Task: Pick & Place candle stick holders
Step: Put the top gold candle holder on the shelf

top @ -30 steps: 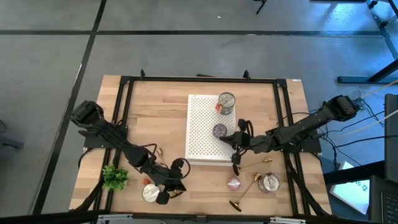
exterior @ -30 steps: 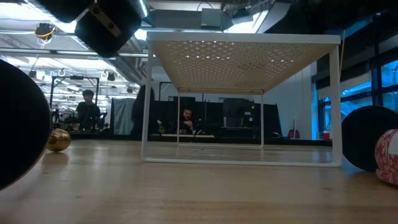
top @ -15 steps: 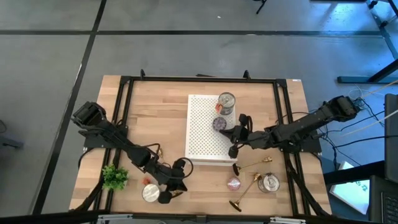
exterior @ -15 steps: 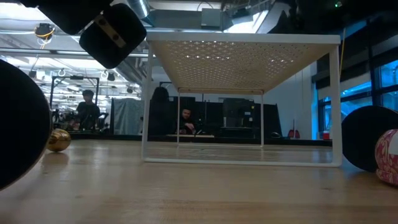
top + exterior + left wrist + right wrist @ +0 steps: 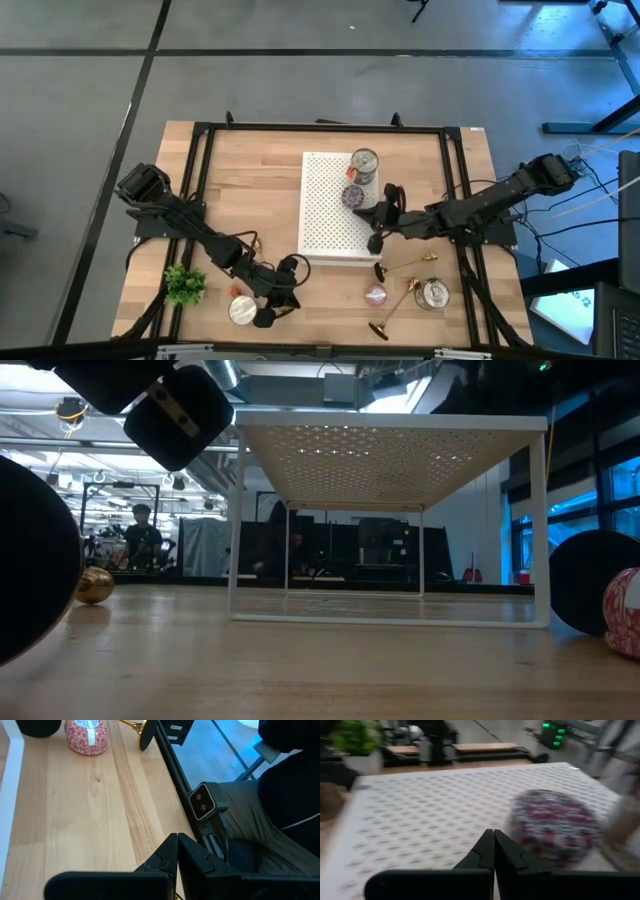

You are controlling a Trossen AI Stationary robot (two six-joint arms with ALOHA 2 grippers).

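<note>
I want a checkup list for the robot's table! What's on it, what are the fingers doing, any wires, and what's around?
Surface: wooden table carrying a white perforated stand.
Job's things: gold candle stick holders lying right of the stand; another by the left arm.
Clutter: silver tins, patterned discs, small green plant.
Grippers: left gripper low near the front edge, fingers shut, empty; right gripper at the stand's edge, shut, empty.
Cables: wires right of the table.
Surroundings: grey floor; person behind.

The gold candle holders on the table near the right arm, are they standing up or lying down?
Lying down. In the high view both candle stick holders show their whole stems flat along the wood, near a silver tin.
</note>
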